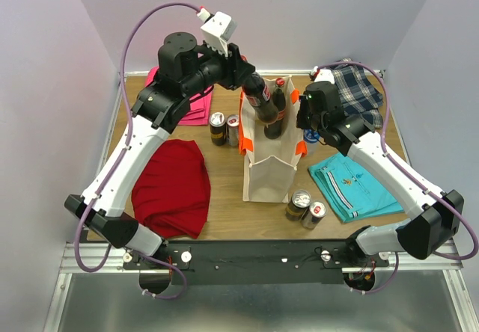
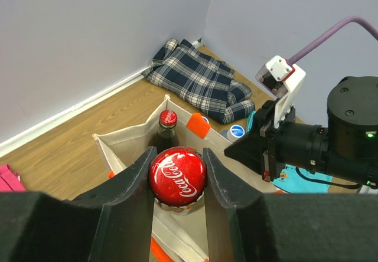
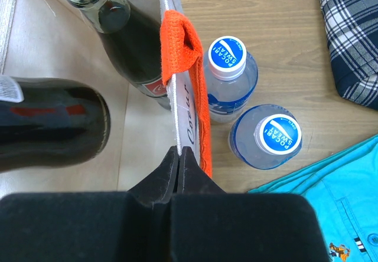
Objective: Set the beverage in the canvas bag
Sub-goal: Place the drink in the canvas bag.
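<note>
The canvas bag (image 1: pixel 268 171) stands upright mid-table, cream with orange handles (image 3: pixel 183 43). My left gripper (image 2: pixel 178 151) is shut on a cola bottle (image 1: pixel 260 102) just under its red cap (image 2: pixel 177 176), holding it tilted over the bag's open top with its lower end inside the mouth. A second cola bottle (image 2: pixel 168 120) stands inside the bag. My right gripper (image 3: pixel 178 151) is shut on the bag's right rim (image 3: pixel 171 85), beside the orange strap. In the right wrist view the held bottle (image 3: pixel 53 123) shows as a dark body inside the bag.
Two blue-capped water bottles (image 3: pixel 227 76) (image 3: pixel 271 135) stand just right of the bag. Cans sit left of it (image 1: pixel 224 128) and at front right (image 1: pixel 305 206). A red cloth (image 1: pixel 174 186), pink cloth (image 1: pixel 196 106), plaid shirt (image 1: pixel 358 93) and teal shirt (image 1: pixel 352 186) lie around.
</note>
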